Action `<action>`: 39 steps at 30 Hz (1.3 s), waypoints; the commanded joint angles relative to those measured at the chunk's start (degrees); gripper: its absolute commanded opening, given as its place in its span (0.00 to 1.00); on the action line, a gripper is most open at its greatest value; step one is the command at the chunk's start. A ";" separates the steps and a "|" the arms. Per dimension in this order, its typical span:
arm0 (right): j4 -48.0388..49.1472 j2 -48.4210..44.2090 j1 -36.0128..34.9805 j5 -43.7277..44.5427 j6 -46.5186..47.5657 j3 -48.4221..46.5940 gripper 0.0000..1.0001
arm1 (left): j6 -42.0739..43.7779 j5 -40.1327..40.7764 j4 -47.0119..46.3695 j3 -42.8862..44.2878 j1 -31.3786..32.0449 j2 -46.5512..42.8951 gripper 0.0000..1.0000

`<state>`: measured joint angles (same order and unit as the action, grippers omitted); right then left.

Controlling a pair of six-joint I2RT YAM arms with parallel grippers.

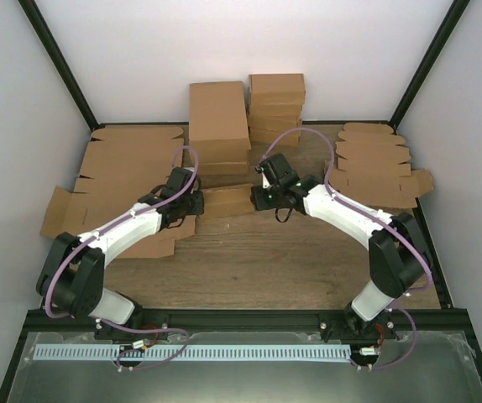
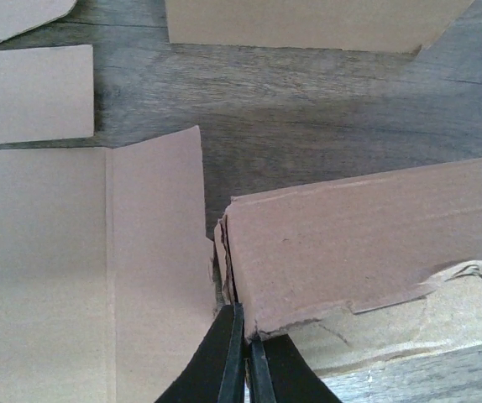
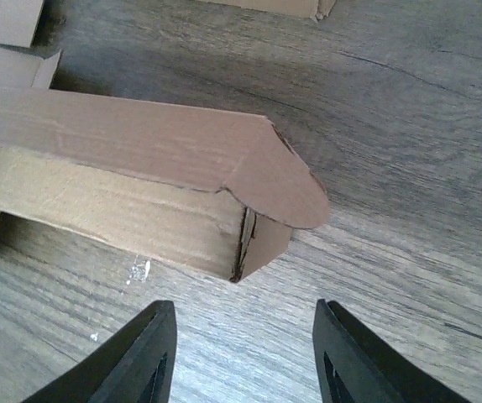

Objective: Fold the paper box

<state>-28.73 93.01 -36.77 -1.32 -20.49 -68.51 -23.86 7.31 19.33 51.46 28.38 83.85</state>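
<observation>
We judge the paper box [image 1: 224, 201] half-folded: left tool [image 2: 243, 323] pinched shut on its left end, right tool [image 3: 243, 304] half-open and empty, right end flap [image 3: 279, 189] untucked.

Walls [image 1: 241, 50]: plain white panels, back and both sides.
Frame [image 1: 56, 63]: black posts slanting up from the back corners.
Table [image 1: 266, 260]: grey-brown wood grain, matte, black rim at the near edge.
Ledge [image 1: 224, 382]: sheet metal before the table, carrying a slotted white strip [image 1: 224, 353].
Light: even, soft shadows.
</observation>
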 commanded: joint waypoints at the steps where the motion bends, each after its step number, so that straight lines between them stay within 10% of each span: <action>1: -1.82 -1.65 0.39 1.36 1.06 -0.05 0.46 | -0.66 -1.62 6.19 -0.57 0.71 2.23 0.04; 13: 0.77 2.01 0.40 7.69 5.54 -3.07 0.56 | 0.21 -1.95 9.28 3.84 0.89 2.67 0.04; 31: 19.58 3.69 0.37 11.91 12.73 4.55 0.31 | 1.79 -3.43 11.82 6.84 0.90 3.54 0.04; 39: 17.97 2.05 -0.24 11.83 12.99 5.06 0.01 | 2.10 -4.29 12.88 7.63 0.90 3.13 0.04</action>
<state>-11.00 96.01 -36.73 8.34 -7.99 -63.18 -22.35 4.51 28.38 58.06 28.95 86.08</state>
